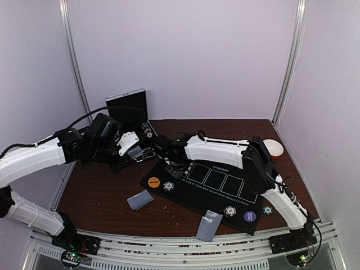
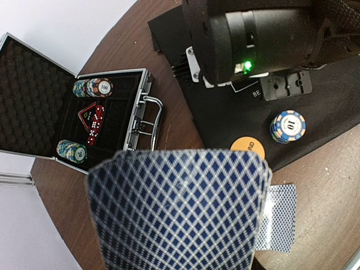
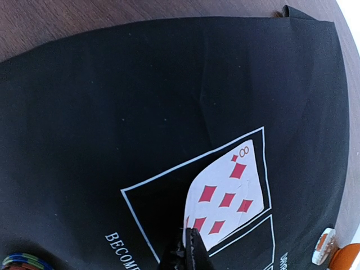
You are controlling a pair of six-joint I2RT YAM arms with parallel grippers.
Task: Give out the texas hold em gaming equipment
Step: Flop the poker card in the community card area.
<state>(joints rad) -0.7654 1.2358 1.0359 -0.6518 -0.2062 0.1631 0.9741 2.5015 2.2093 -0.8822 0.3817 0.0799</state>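
You're working over a brown wood-grain table (image 1: pixel 101 202). A black cloth mat (image 1: pixel 191 198), lightly creased and printed with white rectangles, is lying flat right of centre. A ribbed metal case (image 1: pixel 126 107) is standing open at the back left, with an egg-crate foam lid. It's holding two rows of striped case chips (image 2: pixel 93 88) and a cluster of red dice (image 2: pixel 93 118).

Your left gripper (image 1: pixel 135 151) is hanging just in front of the case and pinching a held card (image 2: pixel 180 214). That card has a blue diamond-lattice back and rounded corners, and it's hiding the fingers in the wrist view.

Your right gripper (image 3: pixel 188 233) is sitting low over the mat's first rectangle. Its black tips are pressed together on the bottom edge of the eight of diamonds (image 3: pixel 228 197), which is lying face up inside the outline.

- A flat card pile (image 1: pixel 140 199) is resting on bare wood near the mat's left corner.
- A second card pile (image 1: pixel 208 225) is overlapping the mat's near edge.
- A short chip stack (image 1: pixel 168 186) with white-and-blue edges is sitting just beside the round orange button (image 1: pixel 153 181).
- Near the mat's right corner, a single chip (image 1: pixel 229 211), a purple button (image 1: pixel 250 216) and another edge chip (image 1: pixel 268 210) are lying apart.
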